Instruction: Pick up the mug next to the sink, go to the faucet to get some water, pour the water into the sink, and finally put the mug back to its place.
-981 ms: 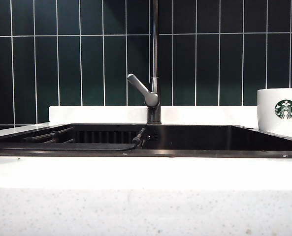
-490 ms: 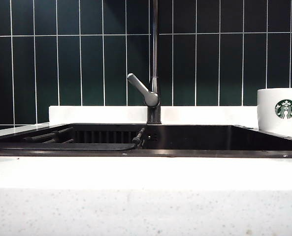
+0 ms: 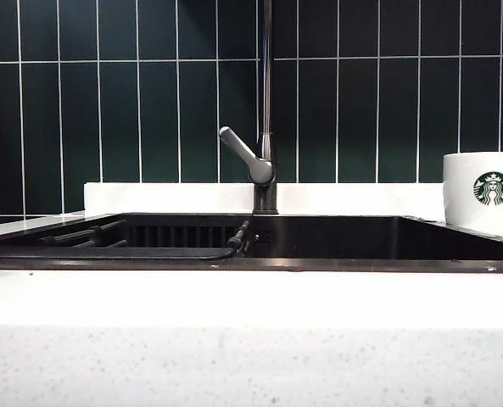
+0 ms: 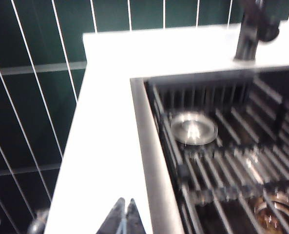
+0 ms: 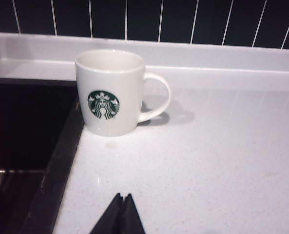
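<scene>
**Mug waiting beside the sink, both grippers closed and empty**

The mug (image 3: pixel 482 190) is standing upright at the far right of the exterior view, on the white speckled countertop (image 3: pixel 251 339) just beside the right rim of the sink (image 3: pixel 336 264), its green logo facing the camera. In the right wrist view the mug (image 5: pixel 111 92) is sitting in the upper middle of the frame, its handle pointing away from the basin and its base right at the dark rim. The right gripper (image 5: pixel 120 214) is showing at the bottom centre of that frame, its tips pressed together, holding nothing and well apart from the mug.

The faucet (image 3: pixel 266 127) is rising at the centre of the exterior view, its lever angling up to the left. No water is running.

The left gripper (image 4: pixel 125 218) is peeking in at the bottom of the blurred left wrist view, tips together and empty, over the countertop strip beside the basin's rack (image 4: pixel 222 165) and round drain (image 4: pixel 193 128).
</scene>
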